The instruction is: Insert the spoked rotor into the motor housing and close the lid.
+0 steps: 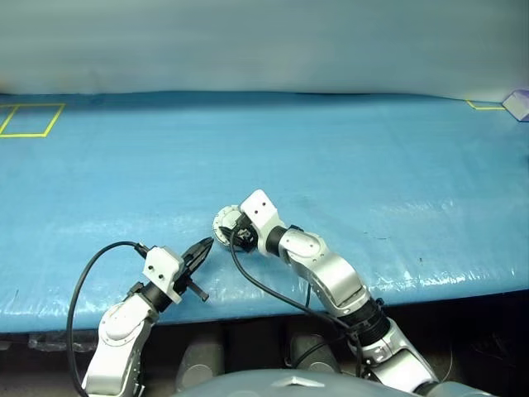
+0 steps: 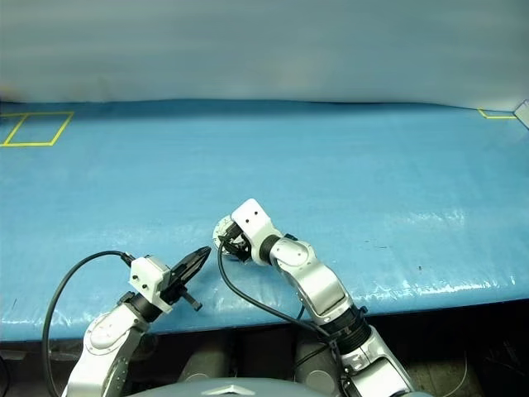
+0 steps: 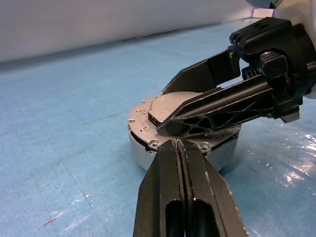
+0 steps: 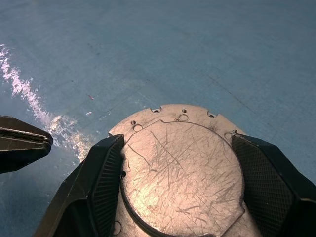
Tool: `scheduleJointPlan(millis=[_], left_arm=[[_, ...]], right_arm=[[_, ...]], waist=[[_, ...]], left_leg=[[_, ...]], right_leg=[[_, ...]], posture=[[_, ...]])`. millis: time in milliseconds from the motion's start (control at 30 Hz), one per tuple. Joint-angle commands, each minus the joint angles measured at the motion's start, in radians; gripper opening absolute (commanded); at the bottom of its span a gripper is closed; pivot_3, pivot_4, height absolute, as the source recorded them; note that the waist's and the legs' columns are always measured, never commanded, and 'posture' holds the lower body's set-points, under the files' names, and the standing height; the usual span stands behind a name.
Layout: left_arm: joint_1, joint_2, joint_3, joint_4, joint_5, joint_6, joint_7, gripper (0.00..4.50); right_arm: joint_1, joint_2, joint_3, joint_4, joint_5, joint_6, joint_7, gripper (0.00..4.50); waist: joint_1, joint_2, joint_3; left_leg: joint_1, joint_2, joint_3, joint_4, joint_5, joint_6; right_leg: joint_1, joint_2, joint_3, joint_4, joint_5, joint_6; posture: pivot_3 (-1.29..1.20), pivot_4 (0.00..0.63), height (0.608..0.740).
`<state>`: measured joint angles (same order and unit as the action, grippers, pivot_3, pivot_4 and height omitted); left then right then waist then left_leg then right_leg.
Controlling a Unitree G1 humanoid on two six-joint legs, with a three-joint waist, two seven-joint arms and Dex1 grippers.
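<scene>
With lid [image 4: 182, 173] shut, rotor hidden; right tool [image 4: 180, 192] covers housing [image 3: 148, 150] sides.

Head eyes look down from afar; wrist cameras share the lid [image 4: 182, 173] close-up

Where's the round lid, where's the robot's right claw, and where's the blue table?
lid [image 4: 185, 168]: right wrist view, middle of its scratched grey top face.
right claw [image 4: 180, 170]: right wrist view, midway between its two black fingertips.
blue table [image 1: 372, 157]: left eye view, bare blue surface behind the arms.
</scene>
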<state>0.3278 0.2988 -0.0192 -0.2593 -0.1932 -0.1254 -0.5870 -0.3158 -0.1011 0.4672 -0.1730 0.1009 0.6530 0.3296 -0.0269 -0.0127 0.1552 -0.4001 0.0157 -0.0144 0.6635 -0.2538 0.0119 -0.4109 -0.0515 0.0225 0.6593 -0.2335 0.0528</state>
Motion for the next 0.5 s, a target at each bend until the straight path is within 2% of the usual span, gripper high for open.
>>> scheduleJointPlan(millis=[33,500], left_arm=[[-0.006,-0.006,-0.005,0.005,0.006,-0.042,0.013,0.0],[0.003,-0.001,-0.005,0.012,0.01,-0.034,0.028,0.0]], right_arm=[[0.01,0.01,-0.002,-0.032,-0.011,-0.012,0.0,3.13],[0.002,0.057,0.03,0.012,-0.088,0.077,-0.049,3.13]], waist=[[0.0,0.0,0.0],[-0.005,0.0,0.0]], left_leg=[[0.0,0.0,0.0,0.0,0.0,0.0],[0.002,0.001,0.0,-0.001,0.0,0.0]], right_leg=[[0.0,0.0,0.0,0.0,0.0,0.0],[0.0,0.0,0.0,0.0,-0.001,0.0]], posture=[[0.0,0.15,0.74],[0.0,0.15,0.74]])
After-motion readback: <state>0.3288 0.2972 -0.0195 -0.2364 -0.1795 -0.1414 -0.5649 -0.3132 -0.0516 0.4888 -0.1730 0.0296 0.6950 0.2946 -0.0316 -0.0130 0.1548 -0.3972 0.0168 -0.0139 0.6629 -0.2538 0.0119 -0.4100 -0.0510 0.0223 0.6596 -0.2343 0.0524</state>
